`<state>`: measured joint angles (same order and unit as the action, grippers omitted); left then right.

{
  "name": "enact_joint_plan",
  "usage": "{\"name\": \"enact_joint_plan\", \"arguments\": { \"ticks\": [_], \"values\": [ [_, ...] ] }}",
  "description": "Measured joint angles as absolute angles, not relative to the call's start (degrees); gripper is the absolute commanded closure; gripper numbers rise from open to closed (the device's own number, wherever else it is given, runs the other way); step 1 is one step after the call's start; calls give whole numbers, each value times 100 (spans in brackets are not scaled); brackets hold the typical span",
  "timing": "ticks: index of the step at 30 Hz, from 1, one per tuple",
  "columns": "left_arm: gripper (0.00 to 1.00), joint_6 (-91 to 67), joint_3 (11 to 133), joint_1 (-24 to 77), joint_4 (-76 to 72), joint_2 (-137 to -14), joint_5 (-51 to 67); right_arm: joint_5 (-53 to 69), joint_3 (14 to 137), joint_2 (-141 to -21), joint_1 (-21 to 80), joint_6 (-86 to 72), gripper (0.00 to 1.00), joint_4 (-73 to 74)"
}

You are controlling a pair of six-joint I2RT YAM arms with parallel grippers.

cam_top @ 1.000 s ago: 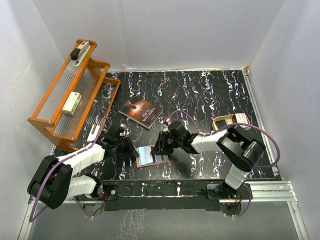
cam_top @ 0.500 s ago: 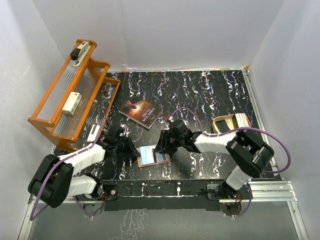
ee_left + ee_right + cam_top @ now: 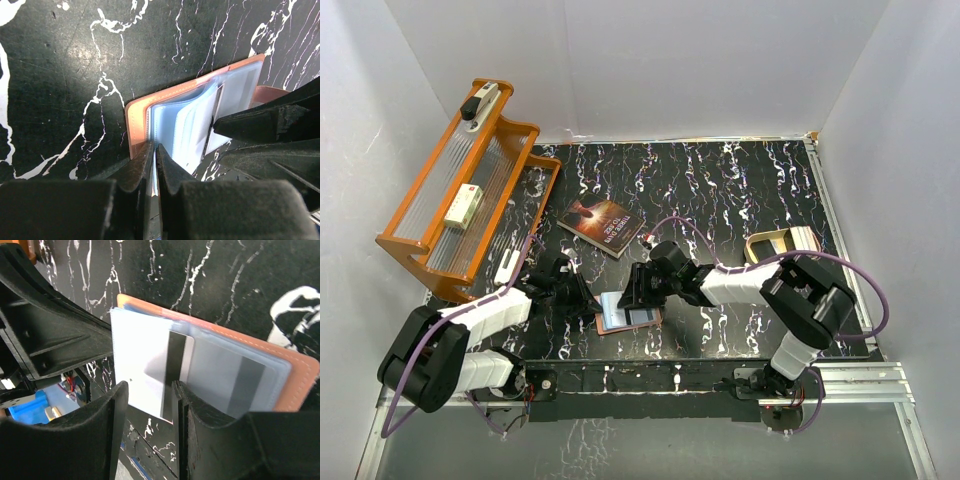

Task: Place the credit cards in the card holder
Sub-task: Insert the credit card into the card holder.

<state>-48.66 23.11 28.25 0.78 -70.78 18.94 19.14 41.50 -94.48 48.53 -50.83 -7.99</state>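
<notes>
Top view:
- The card holder (image 3: 628, 318) lies open on the table (image 3: 750, 190), near the front edge and between my 2 grippers.
- My left gripper (image 3: 582, 298) is at its left edge. My right gripper (image 3: 633, 295) is over its far side.
- The book (image 3: 602, 225) lies behind the holder, apart from it.
- The rack (image 3: 460, 200) stands far left and the tin (image 3: 780, 243) is off to the right, both well apart from the holder.
- From here I can't separate cards from the pale sleeves.

Left wrist:
- My left gripper's fingers (image 3: 137, 167) are together, pinched on a thin clear sleeve leaf at the holder's near edge.
- The brown leather cover (image 3: 136, 117) lies flat on the table, with the clear sleeves lifted a little above it.
- My right gripper's black fingers reach in from the right, over the sleeves.

Right wrist:
- My right gripper's jaws stand apart, with nothing clamped between them.
- Through the gap I see a pale card (image 3: 145, 360) with 1 dark stripe, lying flat on the open holder. I can't tell whether my fingers touch it.
- A 2nd card (image 3: 247, 385), also with a dark stripe, sits further right under clear plastic, inside a sleeve.
- The leather edge shows along the top and right.
- My left gripper's black body fills the left side, right at the holder's left edge.
</notes>
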Motion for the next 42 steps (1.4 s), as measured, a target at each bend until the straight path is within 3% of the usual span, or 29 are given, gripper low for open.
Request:
{"name": "enact_joint_plan", "arguments": {
  "ticks": [13,21,26,42],
  "values": [
    [94,-4864,2314,2825,27,-7116,1933,2283,4139,-9651,4915,-5284,59,-1518],
    [80,-4886,2410,2825,281,-6984,1957,1697,4145,-9080,4919,-5142,54,-659],
    [79,-4880,2753,2825,707,-6591,1903,1514,4145,-9004,4919,-5113,54,-493],
    [90,-4873,2421,2825,353,-7091,1914,1575,4152,-9384,5033,-5113,56,-762]
  ]
}}
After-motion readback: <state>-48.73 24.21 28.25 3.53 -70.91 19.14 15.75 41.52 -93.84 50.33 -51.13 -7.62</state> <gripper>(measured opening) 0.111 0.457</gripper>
